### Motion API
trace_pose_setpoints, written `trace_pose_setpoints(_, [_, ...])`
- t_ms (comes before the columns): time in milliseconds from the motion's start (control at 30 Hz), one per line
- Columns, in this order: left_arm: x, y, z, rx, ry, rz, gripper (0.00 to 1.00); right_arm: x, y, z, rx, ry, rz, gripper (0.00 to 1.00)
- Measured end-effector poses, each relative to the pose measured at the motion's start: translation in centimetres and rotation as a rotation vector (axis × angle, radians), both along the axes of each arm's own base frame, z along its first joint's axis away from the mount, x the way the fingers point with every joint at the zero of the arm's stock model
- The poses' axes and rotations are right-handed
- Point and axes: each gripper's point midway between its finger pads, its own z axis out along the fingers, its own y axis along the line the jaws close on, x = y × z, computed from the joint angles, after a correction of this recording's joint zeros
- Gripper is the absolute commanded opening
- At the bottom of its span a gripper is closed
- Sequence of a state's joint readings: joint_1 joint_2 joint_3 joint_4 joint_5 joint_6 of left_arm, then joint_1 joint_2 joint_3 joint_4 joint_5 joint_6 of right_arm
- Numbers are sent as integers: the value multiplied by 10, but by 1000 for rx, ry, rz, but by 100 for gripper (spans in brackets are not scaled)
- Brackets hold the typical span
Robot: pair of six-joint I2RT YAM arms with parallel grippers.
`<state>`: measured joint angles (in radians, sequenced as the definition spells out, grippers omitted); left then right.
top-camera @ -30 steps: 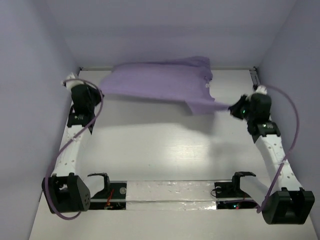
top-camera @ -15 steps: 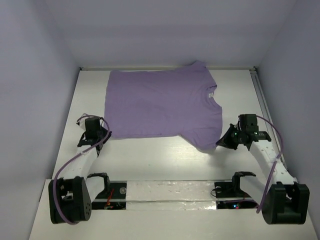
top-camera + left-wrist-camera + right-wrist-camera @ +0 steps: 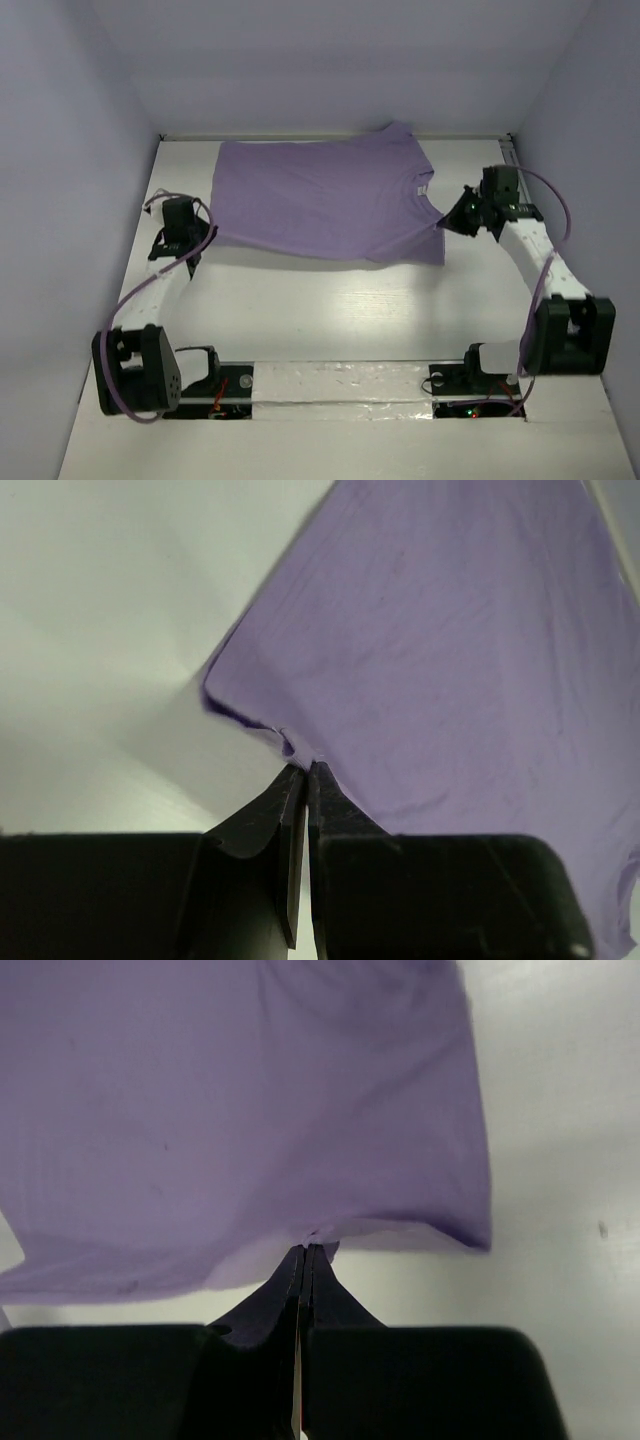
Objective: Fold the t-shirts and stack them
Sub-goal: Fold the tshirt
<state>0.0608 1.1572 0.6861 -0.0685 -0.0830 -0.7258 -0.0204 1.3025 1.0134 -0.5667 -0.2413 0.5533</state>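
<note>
A lavender t-shirt (image 3: 325, 200) is stretched out over the far half of the white table, its near part lifted and casting a shadow. My left gripper (image 3: 208, 232) is shut on the shirt's near left corner; in the left wrist view the fabric (image 3: 450, 650) is pinched at the gripper (image 3: 303, 768). My right gripper (image 3: 447, 221) is shut on the right edge below the collar. The right wrist view shows the cloth (image 3: 230, 1110) caught in that gripper (image 3: 307, 1249). One sleeve (image 3: 398, 131) lies at the back wall.
Purple-grey walls close in the table (image 3: 330, 310) at the back and both sides. A metal rail (image 3: 515, 180) runs along the right edge. The arm bases and a taped strip (image 3: 340, 385) line the near edge.
Both grippers have carried the shirt's near edge back away from the table front. The sleeve that lay near the right gripper is now lifted.
</note>
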Motion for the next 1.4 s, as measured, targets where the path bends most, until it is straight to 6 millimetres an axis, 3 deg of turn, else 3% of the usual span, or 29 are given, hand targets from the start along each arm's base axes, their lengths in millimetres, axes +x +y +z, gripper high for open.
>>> trace_pose_setpoints(400, [77,6,-32,-2,89,4,0,187,-12,4,-68,-135,8,0])
trace_pose_setpoints(567, [98,7,-56,-5,134,4,0,247,-12,4,-78,-205,34,0])
trace_pose_setpoints(733, [109,8,-82,-5,193,6,0,291,-3,-18,-71,-228,76,0])
trace_pose_setpoints(800, [116,9,-86,-1,205,5,0,302,-2,-31,-70,-221,85,21])
trace_pose_setpoints(867, [125,10,-85,6,208,0,9,303,1,-46,-69,-197,91,46])
trace_pose_setpoints(900, [129,11,-84,15,207,-3,16,301,1,-51,-69,-183,92,51])
trace_pose_setpoints(967, [135,15,-77,36,197,-5,31,298,0,-54,-77,-170,95,50])
trace_pose_setpoints(1033, [142,21,-67,64,180,-1,38,297,-1,-48,-81,-177,91,50])
trace_pose_setpoints(1067, [146,24,-62,75,170,0,53,293,-1,-42,-82,-181,89,48])
trace_pose_setpoints(1133, [149,30,-53,98,155,0,54,277,-3,-31,-88,-184,79,31])
trace_pose_setpoints(1167, [148,32,-49,105,152,0,52,259,-4,-26,-91,-178,70,3])
trace_pose_setpoints(1267, [131,33,-36,118,137,-15,49,200,-5,-7,-75,-171,28,0])
trace_pose_setpoints(1400, [69,23,-40,87,157,-40,47,126,-3,4,-31,-201,-18,0])
